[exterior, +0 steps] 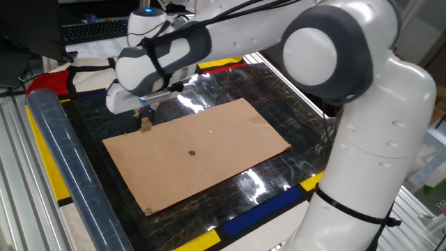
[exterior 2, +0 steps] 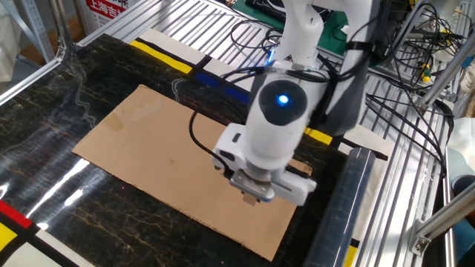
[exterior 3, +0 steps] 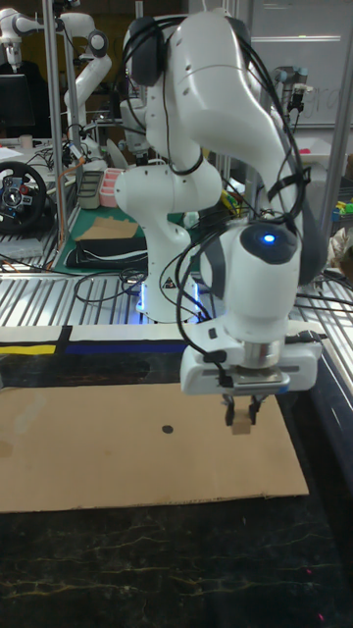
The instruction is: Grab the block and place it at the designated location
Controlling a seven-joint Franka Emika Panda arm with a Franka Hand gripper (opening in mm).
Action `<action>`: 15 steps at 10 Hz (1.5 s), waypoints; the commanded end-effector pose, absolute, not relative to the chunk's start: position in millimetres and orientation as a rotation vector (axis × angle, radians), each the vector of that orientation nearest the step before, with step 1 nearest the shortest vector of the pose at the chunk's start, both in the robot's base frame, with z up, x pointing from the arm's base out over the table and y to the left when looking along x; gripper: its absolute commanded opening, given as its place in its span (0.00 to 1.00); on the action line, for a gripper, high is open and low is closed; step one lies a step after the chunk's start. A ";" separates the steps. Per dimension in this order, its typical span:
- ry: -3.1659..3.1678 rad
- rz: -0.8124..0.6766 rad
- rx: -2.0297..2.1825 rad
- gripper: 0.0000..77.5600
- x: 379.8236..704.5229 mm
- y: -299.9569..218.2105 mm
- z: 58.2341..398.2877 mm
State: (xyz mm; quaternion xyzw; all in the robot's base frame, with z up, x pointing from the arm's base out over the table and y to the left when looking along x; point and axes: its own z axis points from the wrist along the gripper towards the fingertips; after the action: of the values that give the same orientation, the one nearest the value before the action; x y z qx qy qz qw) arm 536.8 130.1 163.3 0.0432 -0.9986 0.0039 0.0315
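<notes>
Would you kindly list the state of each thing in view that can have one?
gripper: shut on the block, raised above the cardboard.
block: held between the fingers, off the cardboard sheet.
dot mark: uncovered, nothing on it.
cardboard sheet: lying flat on the table.

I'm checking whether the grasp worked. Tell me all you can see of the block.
The block is a small light-tan cube that looks like plain wood. It is pinched between the fingers of the gripper, lifted above the near-right end of the cardboard sheet and not resting on it. It sits roughly square in the grip. The dark dot lies apart, to its left in the tall view.
</notes>
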 end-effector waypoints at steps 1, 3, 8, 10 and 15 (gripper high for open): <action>-3.073 0.047 0.156 0.01 507.0 94.1 135.5; -3.073 0.058 0.156 0.01 491.8 85.7 132.1; -3.070 0.082 0.206 0.01 486.3 53.7 124.3; -3.068 0.082 0.204 0.01 486.8 45.6 122.2; -3.073 0.078 0.116 0.01 487.0 45.2 121.4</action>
State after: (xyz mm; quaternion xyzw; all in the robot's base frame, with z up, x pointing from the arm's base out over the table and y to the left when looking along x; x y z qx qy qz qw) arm 485.4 45.3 120.7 0.0579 -0.9973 0.0278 0.0349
